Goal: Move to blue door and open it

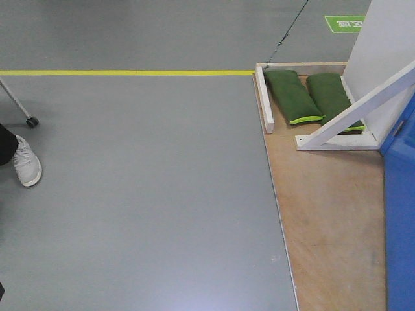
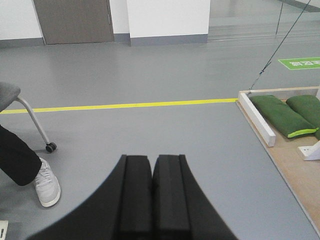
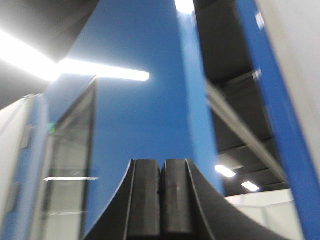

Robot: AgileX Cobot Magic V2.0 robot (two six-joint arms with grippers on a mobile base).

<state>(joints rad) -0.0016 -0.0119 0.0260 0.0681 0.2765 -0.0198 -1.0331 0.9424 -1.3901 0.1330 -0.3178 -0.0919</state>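
Blue door [image 1: 401, 194] sits at the far right edge of your front view, a glossy upright panel standing on the plywood base [image 1: 331, 214], just past the white brace [image 1: 363, 110] and the two green sandbags [image 1: 295, 97]. It lies to the right of where the front camera faces, not ahead; ahead you have mostly grey floor [image 1: 142, 214] and a yellow line [image 1: 130, 72]. Your right gripper [image 3: 161, 170] points steeply upward: blue panels fill only part of that wrist view beyond the jaws, their long axes running up the frame with a slight lean. Those jaws are pressed together with nothing between them. Your left gripper [image 2: 152, 165] is likewise clenched and empty, and it looks out over open floor with the sandbags off to its right and no door in sight. Judging by this, the right arm is the nearer one and the natural choice for the opening. No lever handle shows in any view, so you cannot tell how high or to which side it lies from the jaws; you will likely need to find it and part the jaws before reaching in
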